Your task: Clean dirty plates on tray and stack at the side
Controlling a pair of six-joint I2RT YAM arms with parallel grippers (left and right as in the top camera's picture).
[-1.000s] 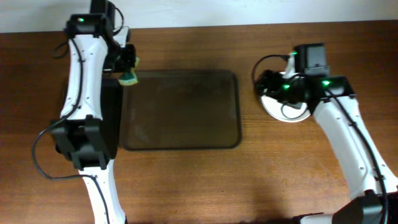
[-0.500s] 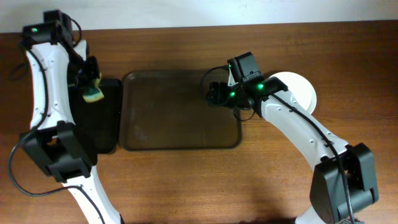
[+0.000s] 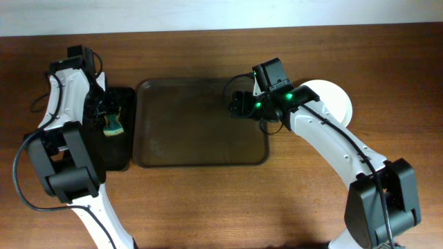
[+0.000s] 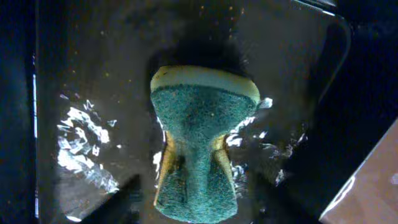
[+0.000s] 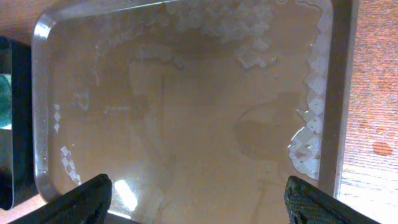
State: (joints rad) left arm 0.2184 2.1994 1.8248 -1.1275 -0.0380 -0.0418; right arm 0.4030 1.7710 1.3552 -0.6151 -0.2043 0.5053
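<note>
The brown tray point(image 3: 201, 155) lies mid-table with no plates on it; the right wrist view shows only wet streaks and foam inside its rim point(image 5: 339, 93). Right of the tray, white plates point(image 3: 336, 104) sit on the table, partly hidden by my right arm; how many I cannot tell. My right gripper point(image 3: 239, 104) point(image 5: 202, 202) hangs open over the tray's right part, nothing between its fingers. My left gripper point(image 3: 105, 114) point(image 4: 196, 208) stands open over the black tray. A green and yellow sponge point(image 3: 113, 126) point(image 4: 199, 149) lies between its fingers, with a gap on each side.
A narrow black tray point(image 3: 121, 155) point(image 4: 93, 74) sits against the brown tray's left side, wet inside. Bare wooden table point(image 3: 277, 200) runs along the front. A white wall edge borders the table's far side.
My left arm came down over the black tray, lowered the sponge into it and opened its jaws. My right arm swung left from the plates to the tray a second ago, then held still.
</note>
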